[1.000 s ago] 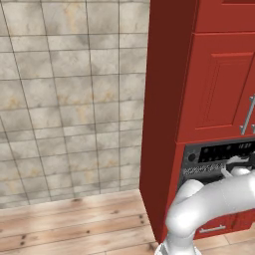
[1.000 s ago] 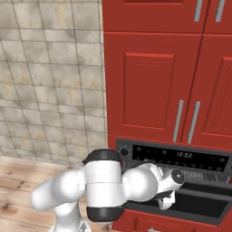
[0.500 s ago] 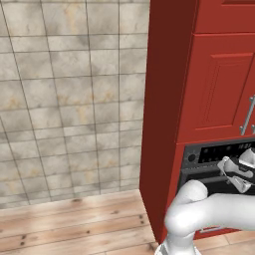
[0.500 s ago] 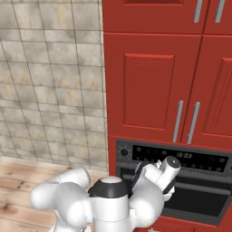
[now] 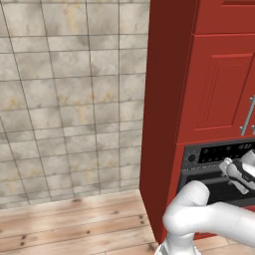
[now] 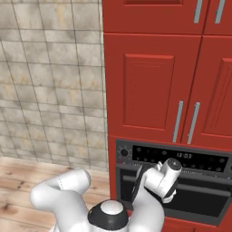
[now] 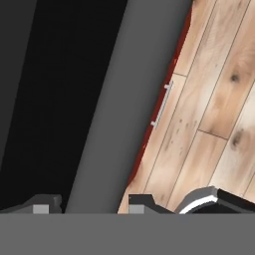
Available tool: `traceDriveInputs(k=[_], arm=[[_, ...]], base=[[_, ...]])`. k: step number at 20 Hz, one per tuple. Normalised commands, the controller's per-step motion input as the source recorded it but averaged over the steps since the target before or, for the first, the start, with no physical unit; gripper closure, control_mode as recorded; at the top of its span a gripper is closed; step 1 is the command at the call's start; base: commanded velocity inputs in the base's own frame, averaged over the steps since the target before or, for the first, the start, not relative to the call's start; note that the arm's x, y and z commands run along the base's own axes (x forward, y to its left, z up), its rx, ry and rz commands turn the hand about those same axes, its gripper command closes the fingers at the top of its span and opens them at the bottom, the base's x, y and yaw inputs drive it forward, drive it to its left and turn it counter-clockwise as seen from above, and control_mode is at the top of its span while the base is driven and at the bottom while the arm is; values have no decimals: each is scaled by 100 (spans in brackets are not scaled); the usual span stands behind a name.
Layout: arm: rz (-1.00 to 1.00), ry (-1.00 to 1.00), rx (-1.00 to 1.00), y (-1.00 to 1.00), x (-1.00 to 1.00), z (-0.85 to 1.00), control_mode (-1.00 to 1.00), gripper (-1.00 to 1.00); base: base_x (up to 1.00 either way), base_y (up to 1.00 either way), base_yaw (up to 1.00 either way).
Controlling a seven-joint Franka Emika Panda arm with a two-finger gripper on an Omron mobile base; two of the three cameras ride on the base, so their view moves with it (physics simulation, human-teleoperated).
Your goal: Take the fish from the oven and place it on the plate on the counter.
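Tall red panelled cabinetry (image 6: 154, 86) w/ silver bar handles frames the black built-in wall oven (image 6: 181, 181); beige tiled wall (image 5: 64, 99) to its side, pale wood plank floor (image 5: 74, 229) below. Oven door is closed, so the fish, presumably inside, is hidden; neither it nor the white plate can be located from these views. Task judged at its opening stage: door must come down first.

White Panda arm (image 6: 68, 199) is folded low in front of the oven, wrist raised to door-handle height, just under the dark control panel (image 6: 176, 156). Likely reason: approach to the grey horizontal door handle (image 6: 204, 188).

Claw (image 7: 89, 204) looks down along the grey bar of the handle (image 7: 107, 109), dark door glass to one side, floor and a red drawer w/ silver pull (image 7: 162, 104) beyond. Fingertips (image 7: 45, 205) stand apart, either side of the bar's line, nothing clamped. Contact w/ handle: cannot tell.
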Motion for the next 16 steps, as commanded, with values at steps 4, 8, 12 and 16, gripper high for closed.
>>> traceDriveInputs(k=[4,8,12,16], arm=[[0,8,0,-89,-100,-100,-100,100],[0,1,-2,-91,-100,-100,-100,100],[0,0,-9,-94,-100,-100,-100,100],[5,0,-13,-99,-100,-100,-100,100]], base=[[0,0,0],[0,0,0],[0,0,0],[0,0,0]])
